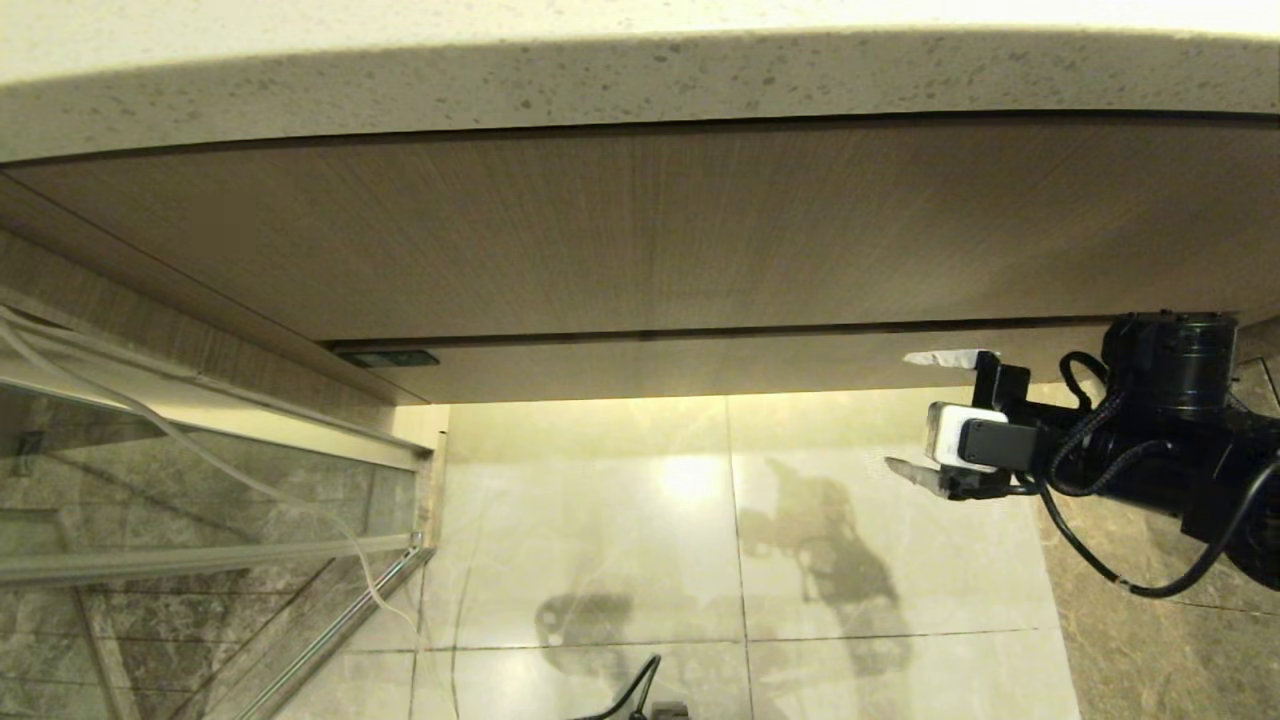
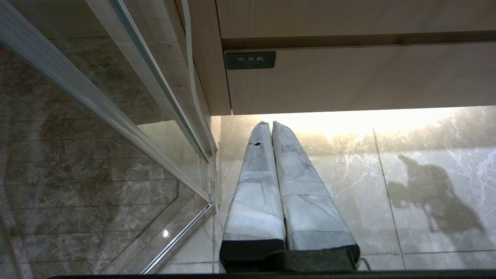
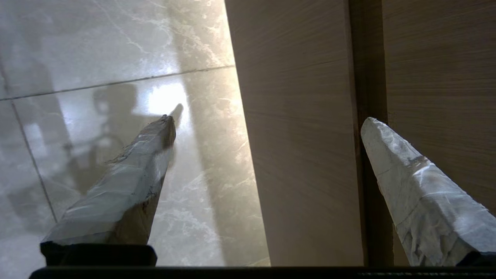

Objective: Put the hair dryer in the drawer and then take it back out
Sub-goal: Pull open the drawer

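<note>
Head view: the drawer (image 1: 720,365) is seen shut, its narrow wood-grain front sitting flush under the taller wood panel (image 1: 640,230) and the speckled countertop (image 1: 640,80). The right gripper (image 1: 925,415) is held at the drawer's right end with its fingers spread wide, one tip level with the seam above the drawer front and the other below its lower edge. This straddling pose is judged to be a preparation for gripping the handleless front and pulling it out, since no knob is offered. In the right wrist view the front's edge is framed between the two taped fingers (image 3: 128,186), neither of which can be said to touch the wood.

The left gripper (image 2: 270,126) is parked low on the left, its taped fingers pressed together with nothing between them, pointing toward the drawer's left end near the glass partition (image 2: 116,116).

The hair dryer is not visible in any view; whether it lies inside the shut drawer cannot be told. A thin white cord (image 1: 250,490) is seen trailing down along the glass, and may belong to it.

A small dark green label (image 2: 250,60) is fixed at the drawer's upper left corner, printed in pale characters reading 吹风机, "hair dryer", marking this drawer as its intended place
</note>
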### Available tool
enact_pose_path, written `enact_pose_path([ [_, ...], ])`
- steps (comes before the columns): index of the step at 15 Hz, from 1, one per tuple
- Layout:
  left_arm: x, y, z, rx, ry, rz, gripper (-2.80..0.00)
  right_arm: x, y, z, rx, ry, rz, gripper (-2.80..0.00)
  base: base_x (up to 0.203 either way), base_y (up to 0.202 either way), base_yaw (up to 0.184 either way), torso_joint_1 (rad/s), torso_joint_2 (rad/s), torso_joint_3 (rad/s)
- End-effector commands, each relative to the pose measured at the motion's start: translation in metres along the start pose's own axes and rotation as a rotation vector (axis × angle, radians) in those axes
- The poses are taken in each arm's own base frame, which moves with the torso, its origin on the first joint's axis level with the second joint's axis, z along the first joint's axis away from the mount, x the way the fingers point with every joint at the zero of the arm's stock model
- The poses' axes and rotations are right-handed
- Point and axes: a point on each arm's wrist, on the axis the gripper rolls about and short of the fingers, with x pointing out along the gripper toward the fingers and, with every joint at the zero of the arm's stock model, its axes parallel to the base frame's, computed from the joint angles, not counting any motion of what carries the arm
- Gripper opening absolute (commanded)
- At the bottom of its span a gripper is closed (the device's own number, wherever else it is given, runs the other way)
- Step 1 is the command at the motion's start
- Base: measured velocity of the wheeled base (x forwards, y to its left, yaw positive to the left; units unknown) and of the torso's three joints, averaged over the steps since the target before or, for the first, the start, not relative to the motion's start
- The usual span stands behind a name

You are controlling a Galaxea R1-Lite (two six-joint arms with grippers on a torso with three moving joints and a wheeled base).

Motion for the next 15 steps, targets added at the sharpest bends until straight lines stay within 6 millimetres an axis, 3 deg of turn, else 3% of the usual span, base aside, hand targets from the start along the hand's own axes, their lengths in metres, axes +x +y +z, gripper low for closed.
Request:
enact_pose_path([
  [1,0.001,0.0,-0.012,-0.001,0.039,0.001,-2.8,0.011,0.007,-0.006,-0.005,-0.001,0.009,0.0,0.0,0.0,0.0,0.0,0.0,0.0],
  [4,0.001,0.0,-0.011,0.0,0.038,0.001,-2.8,0.022,0.015,-0.011,0.0,0.005,0.027,0.0,0.0,0.0,0.0,0.0,0.0,0.0],
  [9,0.001,0.0,-0.011,-0.001,0.039,0.001,-2.8,0.041,0.007,-0.017,-0.006,0.001,-0.021,0.0,0.0,0.0,0.0,0.0,0.0,0.0],
  [15,0.001,0.0,-0.011,-0.001,0.038,0.001,-2.8,0.043,-0.003,-0.028,-0.004,0.026,-0.085,0.0,0.0,0.0,0.0,0.0,0.0,0.0],
])
